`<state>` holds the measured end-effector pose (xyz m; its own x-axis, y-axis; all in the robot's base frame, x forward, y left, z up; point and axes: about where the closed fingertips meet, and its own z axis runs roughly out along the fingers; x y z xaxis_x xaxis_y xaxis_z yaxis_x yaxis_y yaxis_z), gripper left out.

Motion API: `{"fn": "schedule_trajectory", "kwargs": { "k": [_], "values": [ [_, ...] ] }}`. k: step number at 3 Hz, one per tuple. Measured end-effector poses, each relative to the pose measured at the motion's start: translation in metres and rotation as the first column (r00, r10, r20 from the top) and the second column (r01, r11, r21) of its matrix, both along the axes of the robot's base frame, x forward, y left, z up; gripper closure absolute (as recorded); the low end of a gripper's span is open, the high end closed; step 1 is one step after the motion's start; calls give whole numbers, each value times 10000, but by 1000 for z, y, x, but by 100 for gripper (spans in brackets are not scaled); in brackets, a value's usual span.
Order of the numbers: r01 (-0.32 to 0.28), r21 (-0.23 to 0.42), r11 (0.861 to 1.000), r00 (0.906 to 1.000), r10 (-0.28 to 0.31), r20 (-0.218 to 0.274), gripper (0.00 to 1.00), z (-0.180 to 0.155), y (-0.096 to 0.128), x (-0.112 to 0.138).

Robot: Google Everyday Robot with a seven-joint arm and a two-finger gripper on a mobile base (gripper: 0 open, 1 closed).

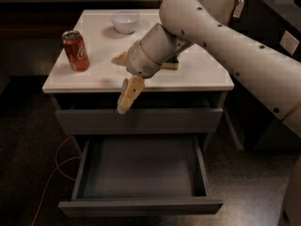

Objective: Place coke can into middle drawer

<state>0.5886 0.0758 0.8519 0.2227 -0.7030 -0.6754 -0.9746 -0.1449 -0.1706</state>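
White robot arm (235,46) reaches from the right over a white-topped cabinet (202,74). Below, the grey middle drawer (141,206) stands pulled open. The gripper (118,84) hangs at the top's front edge, tan fingers (128,94) spread apart. The red coke can (75,51) stands upright near the top's left edge, its white lettering unreadable.

My white arm (244,55) reaches in from the right of the camera view and bends down through the wrist (150,55) to my gripper (120,84), just left of centre, its two tan fingers (129,94) spread wide apart, one pointing downward.
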Motion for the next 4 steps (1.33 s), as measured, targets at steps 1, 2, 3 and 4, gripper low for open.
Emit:
{"fn": "schedule_trajectory", "kwargs": {
  "k": [1,2,3,4],
  "values": [
    [392,478,9981,9992,-397,87,0,3,2,35],
    [911,1076,9900,9951,-947,288,0,9,8,70],
    [1392,1687,9758,9872,-1500,532,0,19,20,103],
    [1811,2353,9549,9746,-2062,869,0,26,53,134]
  ]
}}
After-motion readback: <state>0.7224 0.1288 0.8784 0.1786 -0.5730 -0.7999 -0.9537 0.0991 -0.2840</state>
